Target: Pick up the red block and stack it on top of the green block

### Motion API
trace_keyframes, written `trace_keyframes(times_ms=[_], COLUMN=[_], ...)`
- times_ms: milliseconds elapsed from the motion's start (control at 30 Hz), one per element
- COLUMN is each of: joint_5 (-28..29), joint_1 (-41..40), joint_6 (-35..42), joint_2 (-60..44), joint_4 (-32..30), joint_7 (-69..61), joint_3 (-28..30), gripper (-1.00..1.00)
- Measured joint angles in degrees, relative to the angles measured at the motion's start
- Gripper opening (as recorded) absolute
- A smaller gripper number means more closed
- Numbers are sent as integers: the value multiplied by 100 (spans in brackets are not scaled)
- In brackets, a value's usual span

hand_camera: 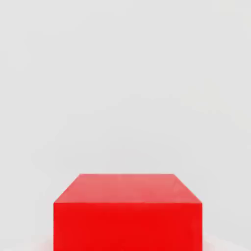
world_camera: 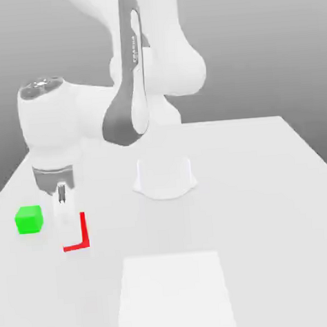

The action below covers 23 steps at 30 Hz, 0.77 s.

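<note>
gripper (world_camera: 66, 222) is down over the red block (world_camera: 79, 239) on the table (world_camera: 265, 186), whether it has clamped i cannot tell, green block (world_camera: 29, 220) just beside, lift and stack not yet done.

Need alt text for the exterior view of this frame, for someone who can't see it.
A white robot arm reaches down to a white table, its gripper lowered over the red block, of which only red edges show beside the gripper. The green block sits on the table nearby, toward the exterior view's left, apart from the red one.
</note>
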<state>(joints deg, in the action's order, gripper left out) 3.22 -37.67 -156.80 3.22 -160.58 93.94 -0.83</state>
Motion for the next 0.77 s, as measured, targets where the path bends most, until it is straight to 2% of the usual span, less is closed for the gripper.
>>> trace_keyframes(times_ms=[400, 533, 633, 667, 767], joint_5=[89, -150, -597, -731, -730], joint_1=[-1525, -1620, -1637, -1660, -1659], joint_6=[374, -124, -681, -819, -820], joint_2=[433, -88, -689, -837, -837], joint_4=[10, 38, 62, 68, 68], joint_7=[-412, -625, -945, -1040, -1040], joint_3=[1313, 1469, 1354, 1297, 1297], gripper=[-100, -100, -100, 100, 100])
